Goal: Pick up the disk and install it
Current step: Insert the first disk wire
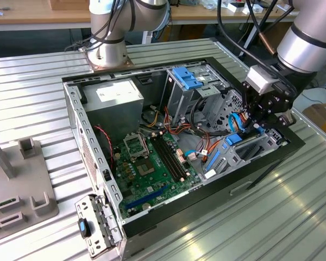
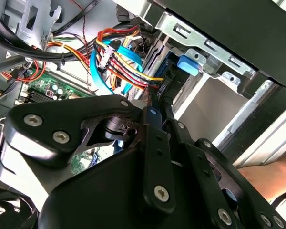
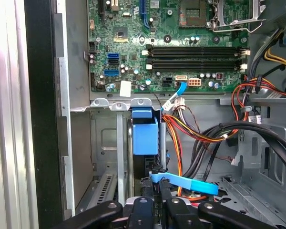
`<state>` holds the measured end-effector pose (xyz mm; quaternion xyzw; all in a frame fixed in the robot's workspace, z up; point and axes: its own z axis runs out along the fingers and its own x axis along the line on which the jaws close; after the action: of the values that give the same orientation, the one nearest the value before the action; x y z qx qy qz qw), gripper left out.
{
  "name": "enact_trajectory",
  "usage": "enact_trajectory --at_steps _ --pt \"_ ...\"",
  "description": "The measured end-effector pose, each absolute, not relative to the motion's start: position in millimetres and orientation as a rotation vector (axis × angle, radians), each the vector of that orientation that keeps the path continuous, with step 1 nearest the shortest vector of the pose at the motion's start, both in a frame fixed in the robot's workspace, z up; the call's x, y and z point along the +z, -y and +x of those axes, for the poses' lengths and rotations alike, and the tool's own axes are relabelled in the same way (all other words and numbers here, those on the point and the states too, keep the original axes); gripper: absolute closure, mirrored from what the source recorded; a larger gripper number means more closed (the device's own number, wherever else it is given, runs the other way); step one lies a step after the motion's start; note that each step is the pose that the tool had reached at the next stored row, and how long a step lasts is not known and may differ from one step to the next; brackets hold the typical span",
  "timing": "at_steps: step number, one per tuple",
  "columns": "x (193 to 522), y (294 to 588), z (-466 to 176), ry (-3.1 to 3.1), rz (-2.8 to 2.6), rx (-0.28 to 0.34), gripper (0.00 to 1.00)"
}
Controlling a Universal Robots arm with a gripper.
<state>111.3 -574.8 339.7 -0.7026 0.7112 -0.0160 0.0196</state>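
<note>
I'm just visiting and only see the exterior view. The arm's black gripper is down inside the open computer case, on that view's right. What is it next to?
Observer: In the first wrist view, the gripper is right at the blue-framed disk, which sits in a metal bay.
Operator: Anything crowding it?
Observer: A flat blue cable crosses right beside the gripper.
Operator: What lies ahead?
Observer: In the second wrist view, a bundle of red, yellow and black wires hangs close ahead.

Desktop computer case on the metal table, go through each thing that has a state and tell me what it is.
Black desktop computer case: side panel off, interior exposed.
Dark disk with bright blue rails: standing on edge in the drive bay.
Black gripper: inside the case, shut on the disk's edge.
Processor socket: empty.
</note>
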Motion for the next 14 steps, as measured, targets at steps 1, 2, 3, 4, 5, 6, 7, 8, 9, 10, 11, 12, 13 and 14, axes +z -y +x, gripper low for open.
enact_trajectory --at_steps 1,2,3,4,5,6,7,8,9,10,11,12,13,14 --pt "339.8 574.7 111.3 -2.207 -2.180 -0.050 0.84" --pt "339.8 574.7 111.3 -2.207 -2.180 -0.050 0.84" --pt "339.8 574.7 111.3 -2.207 -2.180 -0.050 0.84" --pt "339.7 574.7 111.3 -2.207 -2.180 -0.050 0.84" --pt "339.6 574.7 111.4 -2.207 -2.180 -0.050 0.84" --pt "339.6 574.7 111.7 -2.207 -2.180 -0.050 0.84" --pt "339.4 574.8 111.9 -2.208 -2.180 -0.050 0.84" --pt "338.9 574.9 112.2 -2.208 -2.179 -0.050 0.84" --pt "338.6 575.1 112.3 -2.209 -2.179 -0.051 0.84" --pt "338.2 575.3 112.4 -2.211 -2.177 -0.050 0.84" --pt "338.0 575.6 112.5 -2.213 -2.174 -0.050 0.84" --pt "338.1 575.8 112.6 -2.219 -2.169 -0.051 0.84" --pt "338.3 575.9 112.7 -2.230 -2.158 -0.051 0.84" --pt "338.3 576.0 112.7 -2.236 -2.152 -0.052 0.84"
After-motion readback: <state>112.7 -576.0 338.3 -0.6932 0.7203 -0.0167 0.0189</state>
